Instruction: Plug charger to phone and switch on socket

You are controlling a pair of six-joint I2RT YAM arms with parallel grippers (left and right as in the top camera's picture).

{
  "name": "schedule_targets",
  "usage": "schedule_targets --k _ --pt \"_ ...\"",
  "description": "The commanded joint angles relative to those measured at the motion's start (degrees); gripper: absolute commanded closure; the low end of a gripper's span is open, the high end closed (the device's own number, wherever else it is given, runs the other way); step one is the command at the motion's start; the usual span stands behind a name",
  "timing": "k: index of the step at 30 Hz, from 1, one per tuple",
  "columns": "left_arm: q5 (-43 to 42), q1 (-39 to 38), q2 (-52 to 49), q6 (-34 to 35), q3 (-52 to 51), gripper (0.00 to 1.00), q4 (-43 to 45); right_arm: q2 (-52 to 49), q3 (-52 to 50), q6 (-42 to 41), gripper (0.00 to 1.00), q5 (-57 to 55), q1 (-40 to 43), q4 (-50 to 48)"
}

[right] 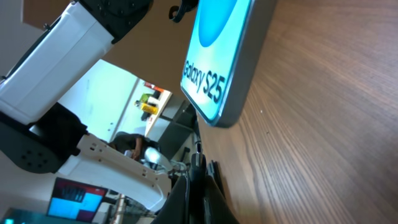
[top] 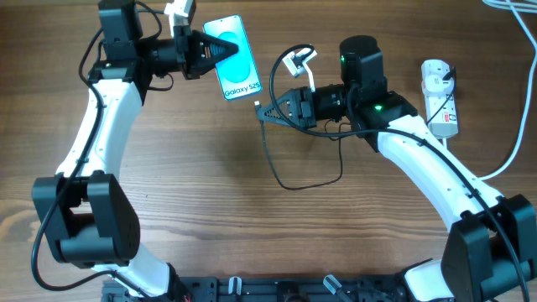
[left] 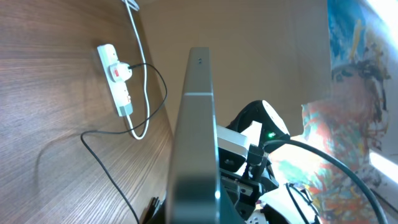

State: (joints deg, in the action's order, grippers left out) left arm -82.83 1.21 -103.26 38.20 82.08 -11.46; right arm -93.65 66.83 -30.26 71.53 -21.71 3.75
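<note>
In the overhead view, the left gripper [top: 204,52] is clenched on the long side of the phone [top: 235,60], which has its screen up, held above the table [top: 210,218]. This likely braces the phone so it cannot slide when something is pushed into its end. The right gripper [top: 263,110] sits just off the phone's lower end, closed on the charger [top: 289,180] near its connector [top: 257,103]. The tip points at that end but does not appear to be seated. The spare cable loops away from the phone, giving slack for the push. The socket [top: 440,99] lies well apart from the phone, beyond the right arm, so switching it looks like a later step.

In the left wrist view, the phone [left: 198,137] shows edge-on up the middle, which fits a pinch across its thickness, though the fingers themselves are hard to make out. The socket [left: 115,78] lies far beyond the phone with a plug in it. I cannot tell how its switch is set.

In the right wrist view, the phone [right: 217,56] fills the upper frame with its "Galaxy S25" text readable and its end facing the camera. The dark fingers [right: 199,186] below that end are drawn together to a narrow point, lined up for insertion. The phone's end is raised well clear of the table.
</note>
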Motion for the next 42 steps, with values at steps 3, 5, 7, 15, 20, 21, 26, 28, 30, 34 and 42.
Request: schedule_targets --k 3,5,7,15,20,21,26,28,30,34,42 --pt "0.09 -1.77 1.27 -1.97 0.44 0.96 0.37 0.33 0.11 -1.44 0.96 1.84 -0.55 -0.33" --pt "0.66 -2.25 1.27 -1.95 0.44 0.96 0.42 0.33 0.11 -1.42 0.96 1.75 -0.85 -0.37" --pt "0.66 -2.78 1.27 -1.95 0.44 0.96 0.42 0.33 0.11 -1.44 0.96 1.68 -0.83 -0.59" --pt "0.63 -3.89 1.27 -1.77 0.44 0.96 0.42 0.33 0.11 -2.93 0.96 1.33 -0.83 -2.03" --pt "-1.09 -1.86 1.27 1.31 0.44 0.96 3.21 0.33 0.11 -3.98 0.96 1.36 -0.83 -2.05" --pt "-1.6 -1.42 1.27 2.89 0.44 0.96 4.59 0.33 0.11 -4.35 0.96 1.09 -0.83 -2.21" --pt "-1.81 -1.16 1.27 8.79 0.44 0.96 10.05 0.33 0.11 -6.03 0.96 -0.11 -0.83 -4.44" --pt "-1.84 -1.36 1.27 8.79 0.44 0.96 9.99 0.33 0.11 -6.47 0.96 -0.11 -0.83 -5.25" --pt "-1.84 -1.55 1.27 8.79 0.44 0.96 10.01 0.33 0.11 -7.5 0.96 -0.09 -0.83 -6.34" --pt "-1.81 -1.99 1.27 8.76 0.44 0.96 10.01 0.33 0.11 -7.69 0.96 -0.11 -0.83 -6.93" --pt "-5.07 -2.6 1.27 7.1 0.44 0.96 10.01 0.31 0.11 -7.82 0.96 -0.11 -0.83 -7.56"
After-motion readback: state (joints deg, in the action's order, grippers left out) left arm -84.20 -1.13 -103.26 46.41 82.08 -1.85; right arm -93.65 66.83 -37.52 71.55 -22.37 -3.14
